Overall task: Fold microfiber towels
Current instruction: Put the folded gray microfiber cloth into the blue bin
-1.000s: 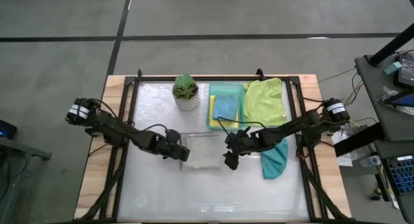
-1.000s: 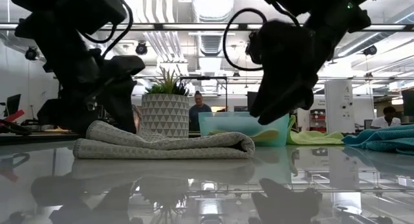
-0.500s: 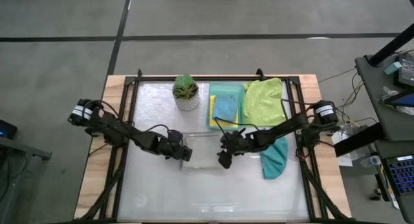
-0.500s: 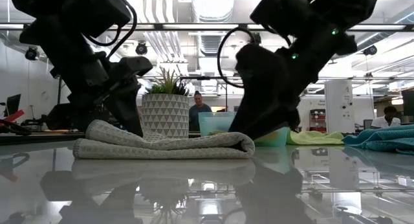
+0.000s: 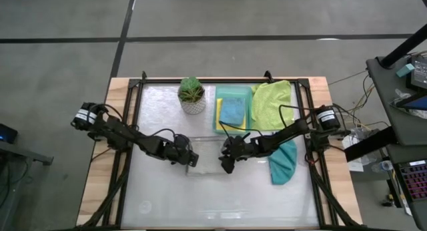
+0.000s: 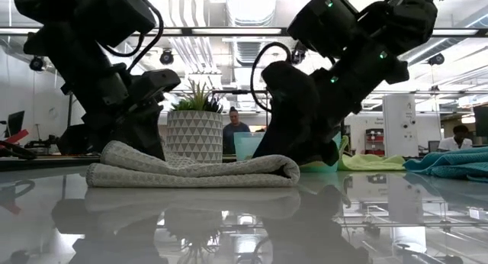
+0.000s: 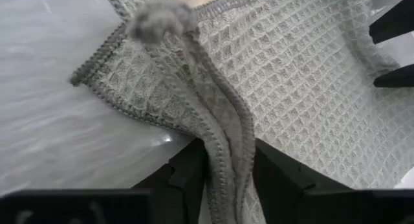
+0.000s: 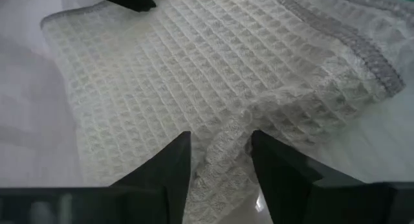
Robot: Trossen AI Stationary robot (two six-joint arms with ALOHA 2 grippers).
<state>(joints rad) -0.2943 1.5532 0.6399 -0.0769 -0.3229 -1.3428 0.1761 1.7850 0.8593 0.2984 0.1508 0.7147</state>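
A pale grey waffle-weave towel [image 5: 207, 155] lies on the table's middle, its layers stacked as a low heap [image 6: 191, 169] in the low view. My left gripper [image 5: 189, 159] is at its left edge, closing on a raised ridge of cloth. My right gripper [image 5: 226, 163] is at its right edge, closing on bunched cloth. A mint tray [image 5: 225, 93] at the back holds a yellow towel [image 5: 219, 111] and a light blue towel [image 5: 233, 111]. Right of the tray lies a lime green towel [image 5: 274, 103]. A teal towel [image 5: 283, 163] lies crumpled at the right. My left gripper is closing on a raised ridge at the towel's left edge [image 7: 228, 143] between its two fingers [image 7: 191, 174]; two hemmed edges run through the ridge. The fingers slant down from the table's left. The towel's remaining cloth lies on the table. My right gripper is closing on a bunched ridge of the waffle cloth [image 8: 220, 143] near the towel's right edge between its two fingers [image 8: 169, 169]. The fingers slant down from the table's right. The towel's remaining cloth lies spread on the table.
A potted plant [image 5: 192, 95] stands at the back, left of the tray. The table's near half [image 5: 213, 197] is bare glossy surface. Black frame rails [image 5: 130, 137] run along the table's left and right sides. People show in the room beyond the table.
My right gripper has come down and gone toward the table's left, onto the grey towel's right edge. My left gripper has stayed at the towel's left edge. The towel lies where it did.
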